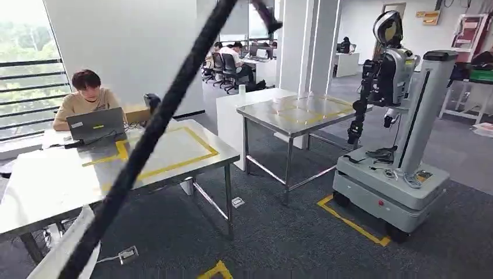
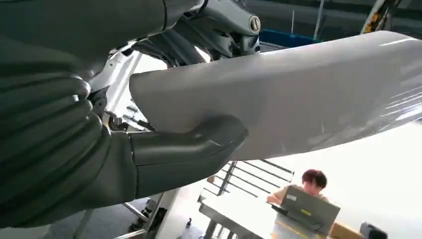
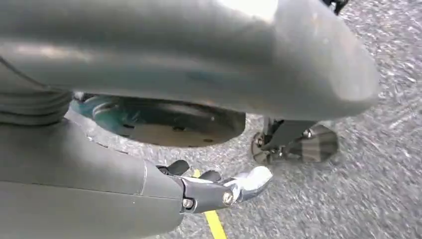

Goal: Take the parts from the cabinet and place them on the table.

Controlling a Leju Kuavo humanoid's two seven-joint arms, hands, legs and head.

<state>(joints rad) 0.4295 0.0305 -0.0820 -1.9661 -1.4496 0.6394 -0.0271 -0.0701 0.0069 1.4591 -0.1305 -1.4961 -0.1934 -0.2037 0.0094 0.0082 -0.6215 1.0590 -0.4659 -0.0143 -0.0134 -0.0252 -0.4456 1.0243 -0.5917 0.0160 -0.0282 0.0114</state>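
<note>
- Grey plastic part (image 2: 298, 94), long and smooth, lies in the left robot hand (image 2: 149, 149); the thick thumb (image 2: 199, 142) presses under it, so this robot hand grips the part.
- The right robot hand (image 3: 209, 191) hangs above grey carpet (image 3: 378, 164) with a yellow tape line (image 3: 215, 226); its dark fingers (image 3: 249, 181) curl inward around nothing.
- A black cable (image 1: 151, 136) slants across the head view, close to the camera.
- Beyond it stands a steel bench (image 1: 52, 180) marked with yellow tape; a person (image 1: 84, 96) sits at its far edge behind an open laptop (image 1: 96, 125).
- A second steel bench (image 1: 296, 113) stands further back to the right.
- Beside that bench, a wheeled robot (image 1: 389, 145) rests on the carpet.
</note>
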